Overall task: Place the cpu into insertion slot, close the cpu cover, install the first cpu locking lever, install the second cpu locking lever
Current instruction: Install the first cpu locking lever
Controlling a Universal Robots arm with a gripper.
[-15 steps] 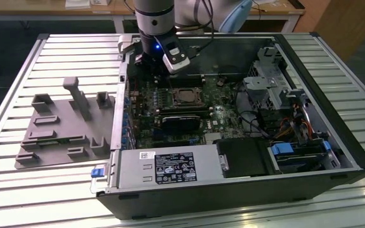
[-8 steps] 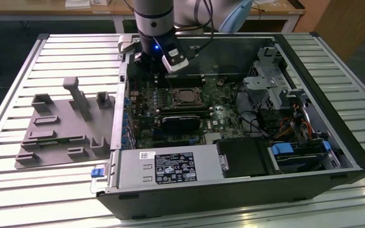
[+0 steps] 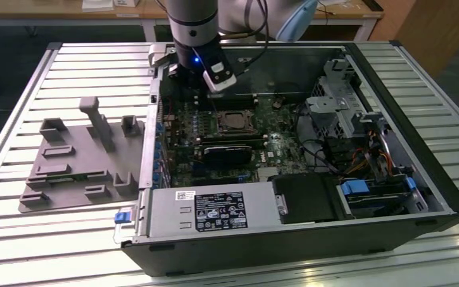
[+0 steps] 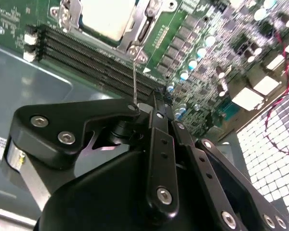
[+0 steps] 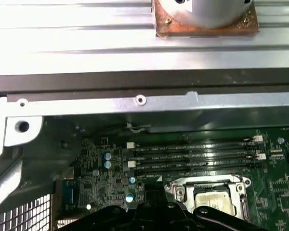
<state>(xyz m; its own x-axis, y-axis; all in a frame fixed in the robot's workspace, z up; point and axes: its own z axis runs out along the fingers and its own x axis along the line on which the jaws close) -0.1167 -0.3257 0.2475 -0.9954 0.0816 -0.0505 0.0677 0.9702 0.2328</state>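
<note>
PSU label: txt not legible

Matt black claw; shiny metal cpu cover.

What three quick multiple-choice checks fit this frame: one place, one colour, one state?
1. In the exterior view, where does the grey fixture lie?
A. On the table, at the view's left of the computer case
B. Inside the case
C. At the view's right of the case

2. What colour is the circuit board around the insertion slot?
A. Red
B. Green
C. White

3. Where is the cpu?
A. On the grey fixture
B. On the table
C. Seated in the insertion slot

Answers:
1 A: the fixture sits on the slats, left of the open case.
2 B: both wrist views show green board beside the socket.
3 C: its pale metal face shows inside the socket's silvery frame.
</note>
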